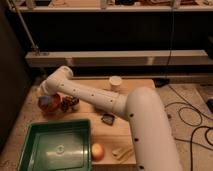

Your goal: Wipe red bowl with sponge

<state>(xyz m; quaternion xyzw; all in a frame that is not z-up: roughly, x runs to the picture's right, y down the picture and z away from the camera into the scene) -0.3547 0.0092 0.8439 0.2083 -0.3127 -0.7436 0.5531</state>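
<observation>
The red bowl (49, 105) sits near the left edge of the wooden table (95, 122), just beyond the green tray. My white arm reaches across the table from the lower right, and its far end comes down over the bowl. The gripper (45, 96) is at the bowl's opening, mostly hidden behind the wrist. A blue-grey patch in the bowl under the gripper looks like the sponge (46, 100). I cannot make out whether the gripper holds it.
A dark purple knobbly cluster (69, 103) lies right of the bowl. The green tray (35, 150) fills the front left, with an orange fruit (97, 151) and a pale strip (122, 152) beside it. A white cup (115, 82) stands at the back. A small dark object (107, 119) lies mid-table.
</observation>
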